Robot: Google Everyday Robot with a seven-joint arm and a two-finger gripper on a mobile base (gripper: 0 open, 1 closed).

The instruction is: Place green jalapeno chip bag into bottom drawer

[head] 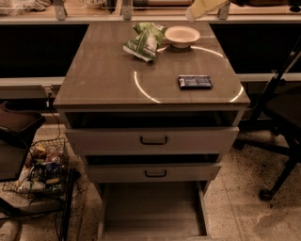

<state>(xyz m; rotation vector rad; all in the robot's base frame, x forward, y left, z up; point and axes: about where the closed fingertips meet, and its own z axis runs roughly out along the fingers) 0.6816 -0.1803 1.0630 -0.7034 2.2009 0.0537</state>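
The green jalapeno chip bag (pixel 146 40) lies crumpled on the far part of the cabinet top (pixel 108 80), just left of a white bowl (pixel 182 35). The bottom drawer (pixel 153 212) is pulled out at the cabinet's foot and its flat floor is bare. My gripper (pixel 192 14) shows as a pale shape at the top edge, above and a little right of the bowl, apart from the bag and up to its right.
A flat dark blue packet (pixel 194 82) lies on the top's right side. Two dark-handled drawers (pixel 153 140) (pixel 155 173) stand slightly out above the bottom drawer. A wire basket of clutter (pixel 40 169) is on the floor at left, an office chair (pixel 282 117) at right.
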